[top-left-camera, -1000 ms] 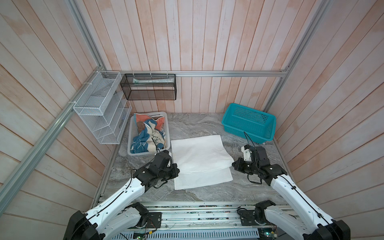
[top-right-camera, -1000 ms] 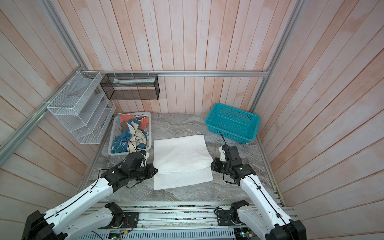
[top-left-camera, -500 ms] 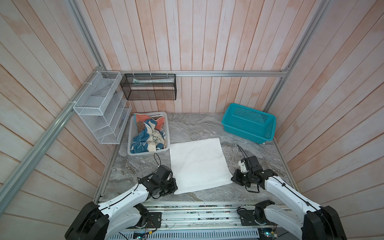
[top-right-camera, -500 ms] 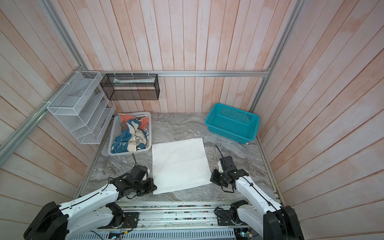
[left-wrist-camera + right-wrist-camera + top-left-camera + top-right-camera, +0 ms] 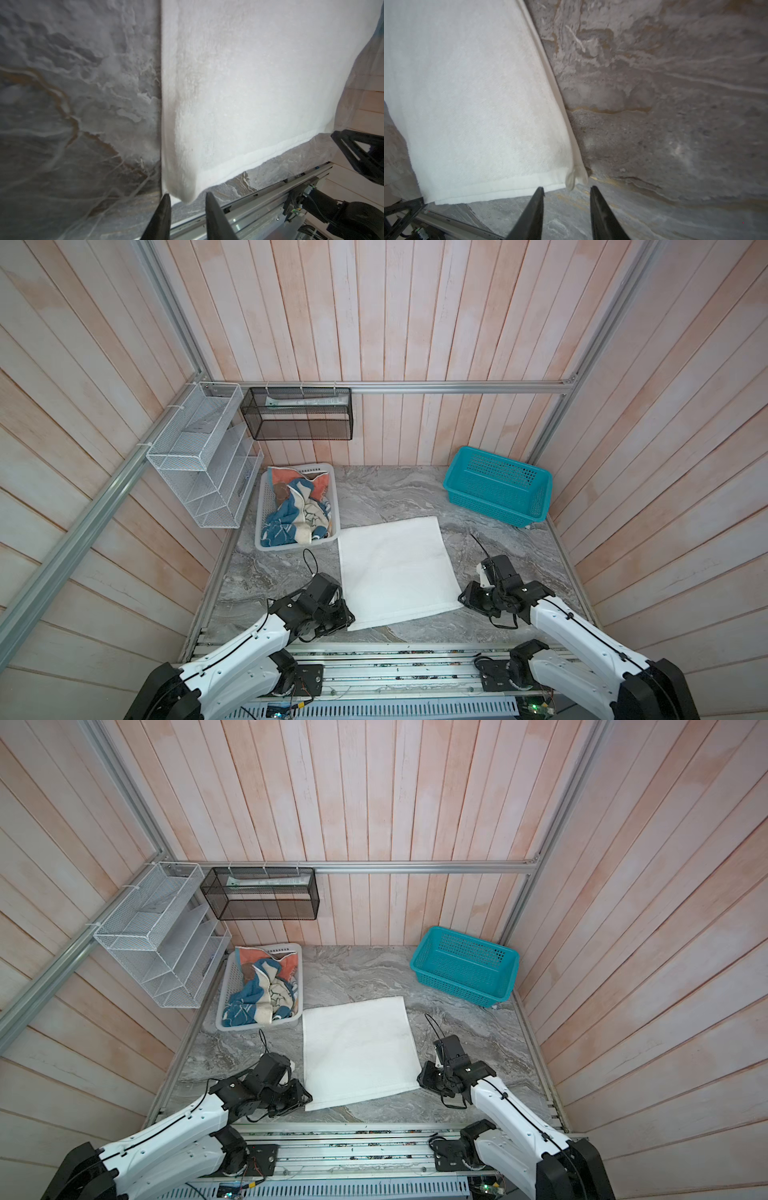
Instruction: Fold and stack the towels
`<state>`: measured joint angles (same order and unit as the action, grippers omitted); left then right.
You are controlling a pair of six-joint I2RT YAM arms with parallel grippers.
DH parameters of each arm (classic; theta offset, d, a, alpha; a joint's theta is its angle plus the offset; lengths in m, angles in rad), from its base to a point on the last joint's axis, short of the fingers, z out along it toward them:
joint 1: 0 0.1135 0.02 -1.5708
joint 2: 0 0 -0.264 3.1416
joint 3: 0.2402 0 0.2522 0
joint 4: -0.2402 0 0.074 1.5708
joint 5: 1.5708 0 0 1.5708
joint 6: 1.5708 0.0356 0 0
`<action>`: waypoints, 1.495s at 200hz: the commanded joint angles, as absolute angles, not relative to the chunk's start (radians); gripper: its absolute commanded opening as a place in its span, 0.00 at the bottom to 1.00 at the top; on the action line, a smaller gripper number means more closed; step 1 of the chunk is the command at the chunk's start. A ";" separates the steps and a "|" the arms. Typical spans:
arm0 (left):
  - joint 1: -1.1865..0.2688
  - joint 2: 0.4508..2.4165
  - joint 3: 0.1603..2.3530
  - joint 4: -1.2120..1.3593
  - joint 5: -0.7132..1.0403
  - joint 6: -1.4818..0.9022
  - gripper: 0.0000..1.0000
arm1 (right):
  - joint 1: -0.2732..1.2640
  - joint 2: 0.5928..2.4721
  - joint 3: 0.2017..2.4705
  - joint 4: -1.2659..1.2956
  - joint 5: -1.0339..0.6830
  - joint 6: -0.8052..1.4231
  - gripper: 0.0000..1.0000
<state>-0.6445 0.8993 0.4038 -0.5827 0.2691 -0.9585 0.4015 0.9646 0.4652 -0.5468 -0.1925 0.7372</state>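
Your left gripper (image 5: 187,194) and right gripper (image 5: 567,187) stood slightly parted, empty, at corners of the flat plain white terry towel (image 5: 395,568).

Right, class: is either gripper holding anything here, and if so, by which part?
Nothing is held. Left gripper and right gripper both stand with jaws apart, each at a near corner of the white towel lying flat on the table.

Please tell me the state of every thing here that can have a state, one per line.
white towel: spread flat on the table, not gripped.
left claw: open, at the towel's near corner.
right claw: open, at the other near corner.
coloured towels: crumpled in the white basket.
teal basket: empty.
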 commanded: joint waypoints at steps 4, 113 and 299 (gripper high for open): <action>-0.649 0.877 0.527 -0.737 0.135 -0.905 0.30 | 0.407 0.993 0.566 -0.564 -0.094 0.722 0.43; -0.845 1.330 0.519 -0.378 0.159 -0.907 0.30 | 0.520 1.297 0.489 -0.391 -0.186 0.690 0.10; -0.510 1.874 1.309 -0.487 0.030 -0.476 0.48 | 0.206 1.570 0.941 -0.206 -0.143 0.465 0.50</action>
